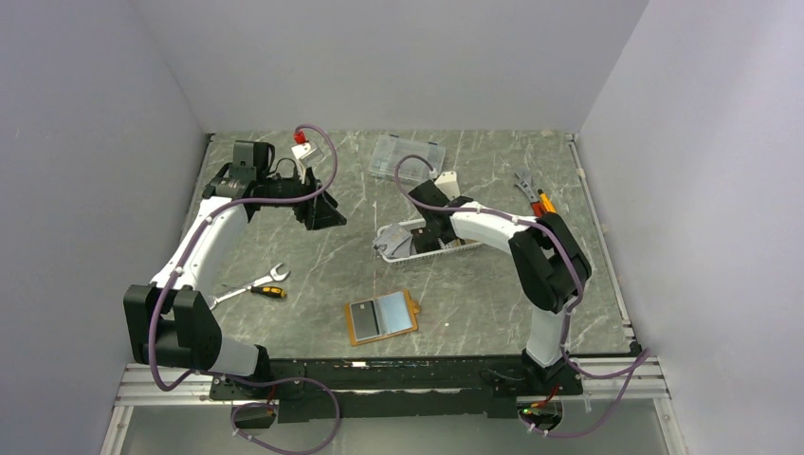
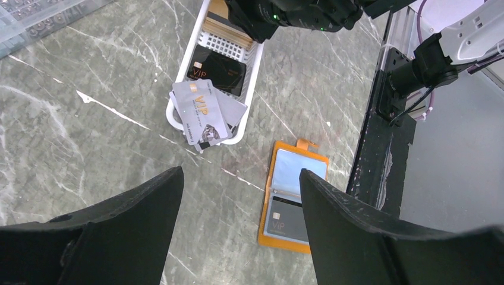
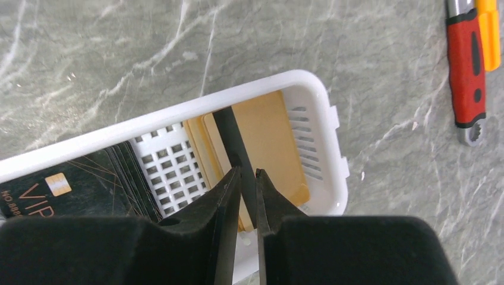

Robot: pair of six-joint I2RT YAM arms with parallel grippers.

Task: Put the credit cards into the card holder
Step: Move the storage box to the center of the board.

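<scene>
The orange card holder [image 1: 381, 317] [image 2: 294, 196] lies open near the table's front, with one pale blue pocket empty and a dark card in the other. The white basket [image 1: 453, 248] [image 2: 178, 89] holds grey-white credit cards [image 2: 202, 113], black ones [image 2: 217, 62] [image 3: 59, 184] and gold-brown ones [image 3: 267, 136]. My right gripper [image 1: 431, 235] [image 3: 248, 172] is down in the basket, slightly open and opening over a card seen edge-on as a dark strip. My left gripper [image 1: 322, 213] [image 2: 241, 172] hangs open high above the table, just left of its centre, with nothing in it.
A clear compartment box [image 1: 408, 156] [image 2: 35, 12] sits at the back. A wrench [image 1: 251, 287] lies at the left front. Red and orange hand tools [image 1: 536, 199] [image 3: 469, 65] lie to the right of the basket. A small red and white item [image 1: 303, 147] is by the left arm.
</scene>
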